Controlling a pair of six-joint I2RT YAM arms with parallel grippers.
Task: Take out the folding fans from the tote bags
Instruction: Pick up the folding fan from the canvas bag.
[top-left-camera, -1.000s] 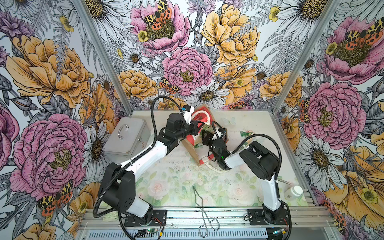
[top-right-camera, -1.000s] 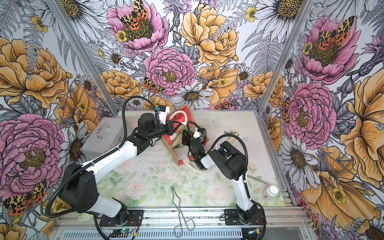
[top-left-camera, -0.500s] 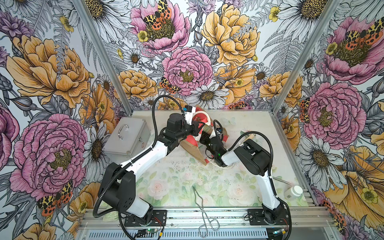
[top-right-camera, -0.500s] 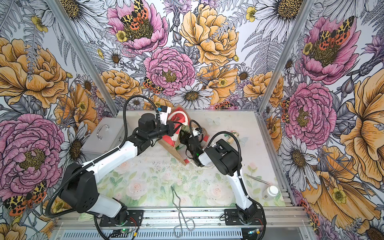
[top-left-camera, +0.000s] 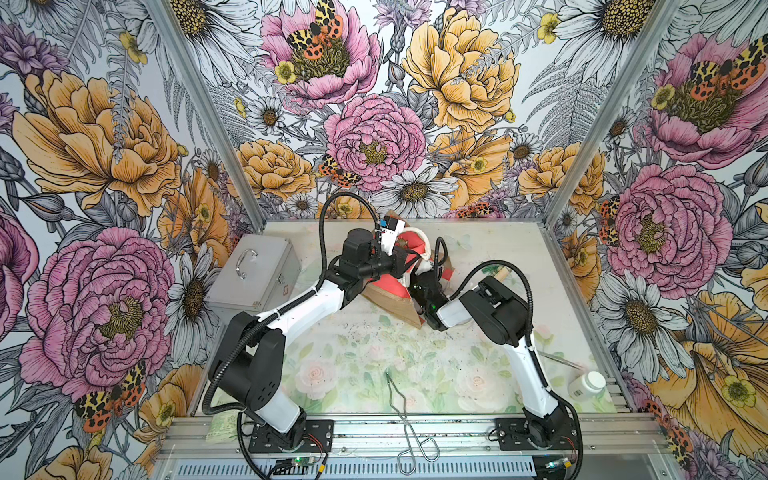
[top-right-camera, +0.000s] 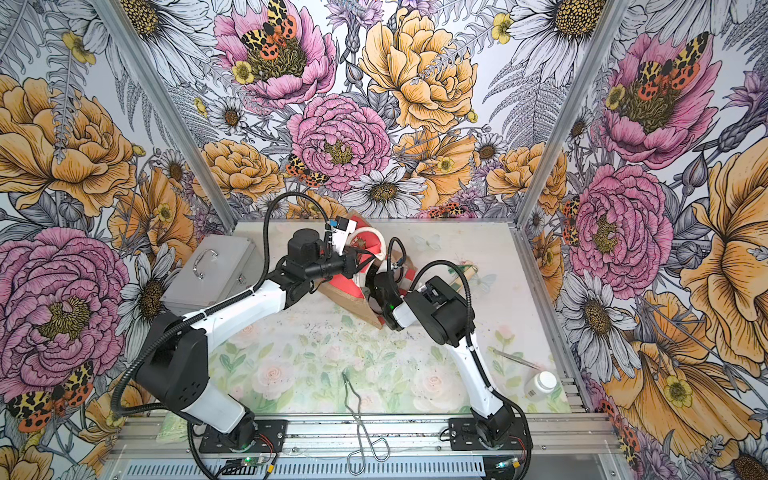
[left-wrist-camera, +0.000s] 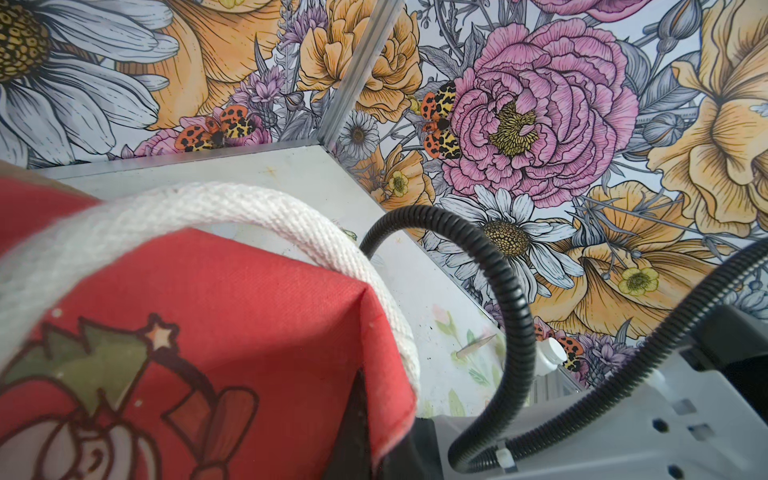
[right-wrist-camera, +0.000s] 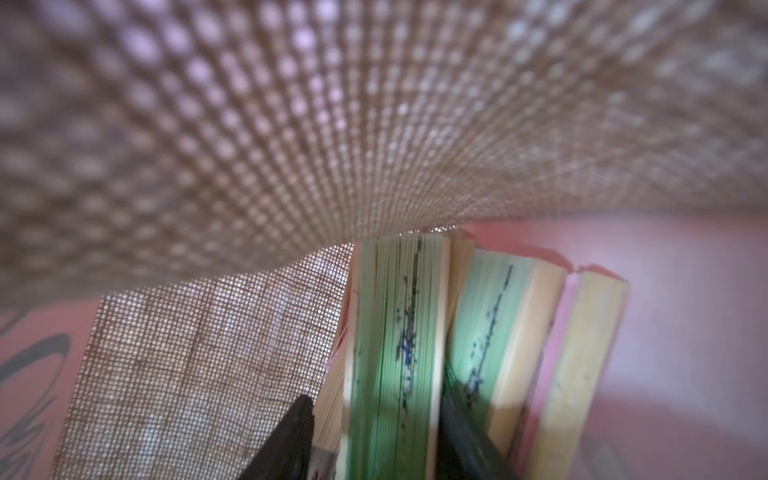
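Both stretched forward: left pincer (top-left-camera: 405, 261) is clamped on the tote bag (top-left-camera: 392, 297) rim; right pincer (right-wrist-camera: 376, 399), inside, is parted astride a green fan (right-wrist-camera: 395, 316).

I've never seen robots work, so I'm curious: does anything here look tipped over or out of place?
Yes. The tote bag is tipped over, its tan base showing. The metal tongs also stick out past the front edge of the table.
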